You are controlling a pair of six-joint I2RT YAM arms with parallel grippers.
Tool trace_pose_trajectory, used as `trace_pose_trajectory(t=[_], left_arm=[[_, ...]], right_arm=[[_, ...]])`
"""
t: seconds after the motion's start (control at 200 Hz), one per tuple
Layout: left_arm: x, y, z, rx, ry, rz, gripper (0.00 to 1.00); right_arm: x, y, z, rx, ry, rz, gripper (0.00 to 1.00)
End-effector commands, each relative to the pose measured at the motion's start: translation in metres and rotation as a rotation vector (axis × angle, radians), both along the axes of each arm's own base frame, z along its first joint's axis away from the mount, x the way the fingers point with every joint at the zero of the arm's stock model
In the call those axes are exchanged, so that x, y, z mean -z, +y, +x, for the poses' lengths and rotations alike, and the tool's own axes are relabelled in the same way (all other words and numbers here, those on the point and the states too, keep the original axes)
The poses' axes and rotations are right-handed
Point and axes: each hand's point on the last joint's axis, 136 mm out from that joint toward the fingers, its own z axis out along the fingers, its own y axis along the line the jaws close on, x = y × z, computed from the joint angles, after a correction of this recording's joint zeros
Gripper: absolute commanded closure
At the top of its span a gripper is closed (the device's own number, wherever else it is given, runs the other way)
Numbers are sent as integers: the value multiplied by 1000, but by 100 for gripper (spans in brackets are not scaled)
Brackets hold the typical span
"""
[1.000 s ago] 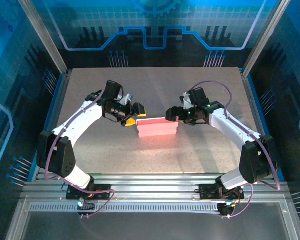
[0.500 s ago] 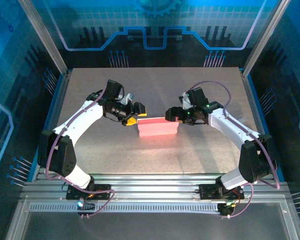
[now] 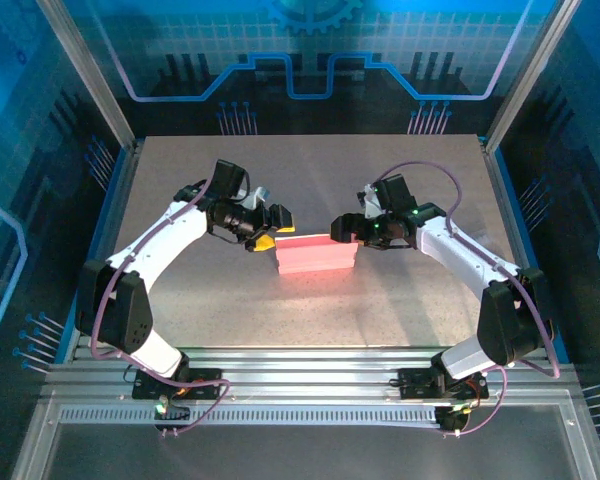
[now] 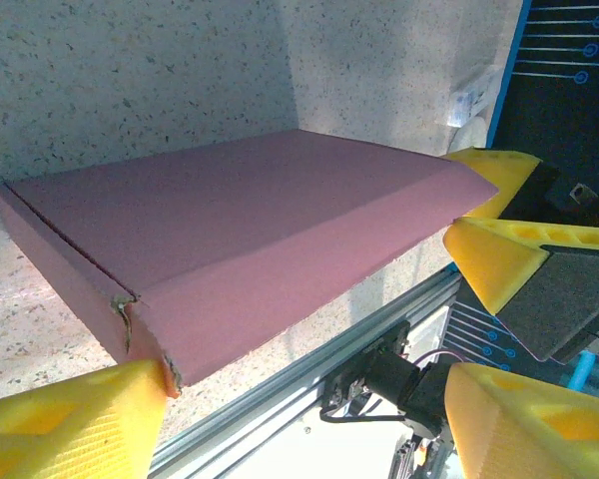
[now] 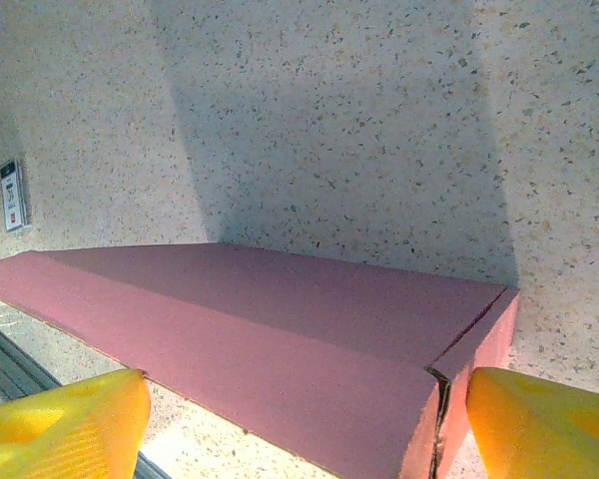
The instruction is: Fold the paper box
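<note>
The paper box (image 3: 317, 254) stands on the table's middle, pink and not folded shut, with its lid still up. My left gripper (image 3: 271, 229) hovers at its left end, open. In the left wrist view the box (image 4: 250, 230) stretches away, and one yellow finger (image 4: 70, 419) touches its frayed near corner. My right gripper (image 3: 342, 230) is at the box's right end, open. In the right wrist view the box (image 5: 280, 329) lies between the wide-spread fingers. One finger (image 5: 549, 419) is right beside the box's end wall, and the other stands apart from it.
The speckled table (image 3: 310, 170) has free room behind and in front of the box. An aluminium rail (image 3: 310, 365) runs along the near edge. A small white label (image 5: 13, 193) lies on the table near the blue side wall.
</note>
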Motion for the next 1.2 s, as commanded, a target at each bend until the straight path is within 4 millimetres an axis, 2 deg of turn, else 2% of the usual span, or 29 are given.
trace_pose_trajectory(t=[0.0, 0.535, 0.896, 1.196], left_arm=[[-16, -12, 3, 22, -14, -54, 25], [3, -2, -8, 17, 5, 6, 26], [-10, 7, -8, 19, -33, 66, 25], [-8, 13, -10, 13, -35, 97, 25]], right_arm=[[9, 4, -4, -10, 22, -18, 16], [18, 3, -12, -16, 32, -39, 22], [20, 1, -15, -14, 34, -45, 20], [25, -2, -19, -17, 39, -59, 26]])
